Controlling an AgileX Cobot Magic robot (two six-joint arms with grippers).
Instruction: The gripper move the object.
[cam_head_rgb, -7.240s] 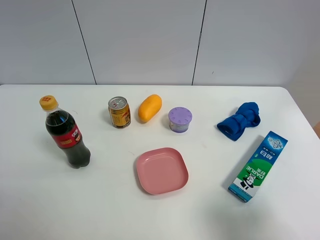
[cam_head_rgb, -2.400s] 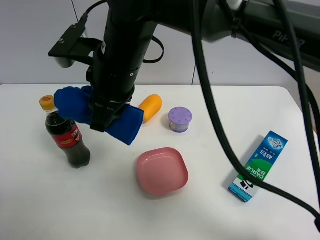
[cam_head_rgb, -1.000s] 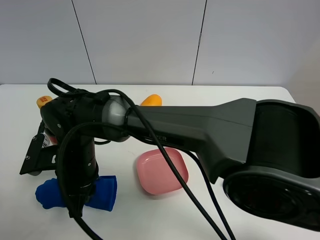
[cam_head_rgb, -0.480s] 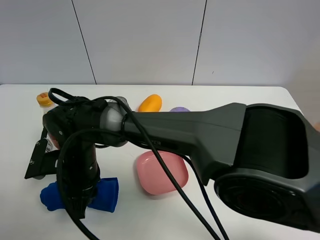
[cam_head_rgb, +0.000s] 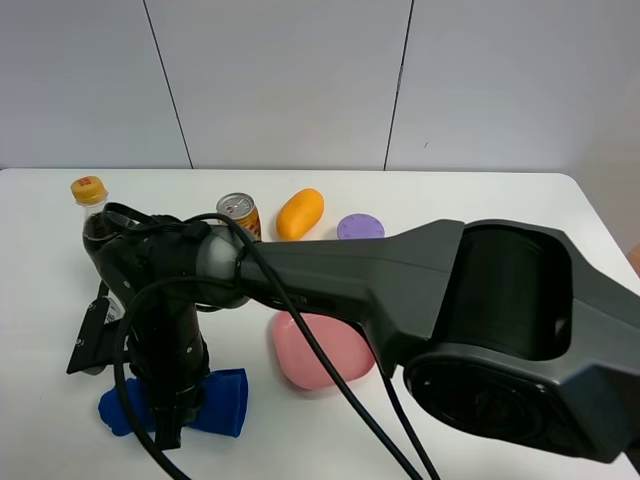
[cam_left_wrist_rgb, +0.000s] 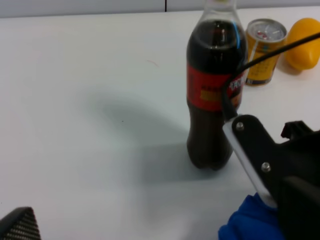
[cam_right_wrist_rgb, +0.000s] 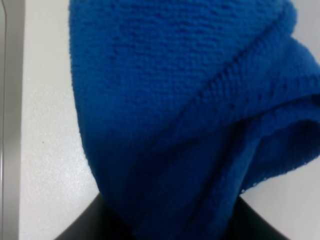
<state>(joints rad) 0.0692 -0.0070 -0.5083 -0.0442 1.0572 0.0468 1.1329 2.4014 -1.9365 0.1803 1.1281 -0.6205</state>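
Note:
The blue knitted cloth (cam_head_rgb: 215, 402) lies bunched low at the table's front left, in front of the cola bottle (cam_head_rgb: 90, 200). My right arm reaches across from the right, and its gripper (cam_head_rgb: 165, 425) is shut on the cloth. In the right wrist view the cloth (cam_right_wrist_rgb: 180, 100) fills the frame, close against the white table. In the left wrist view the cloth's edge (cam_left_wrist_rgb: 245, 225) shows beside the right arm's black wrist (cam_left_wrist_rgb: 280, 165). Of my left gripper only one fingertip (cam_left_wrist_rgb: 17, 224) shows, set far to the side, with nothing in it.
The cola bottle (cam_left_wrist_rgb: 215, 100) stands just behind the cloth. A gold can (cam_head_rgb: 238, 210), an orange oval object (cam_head_rgb: 300, 213) and a purple lidded cup (cam_head_rgb: 360, 226) stand in a row behind. A pink plate (cam_head_rgb: 335, 360) lies right of the cloth. The right arm hides the table's right side.
The right gripper carried the blue cloth from the right side to the front left. Over the last second it has shifted slightly right and nearer the front edge.

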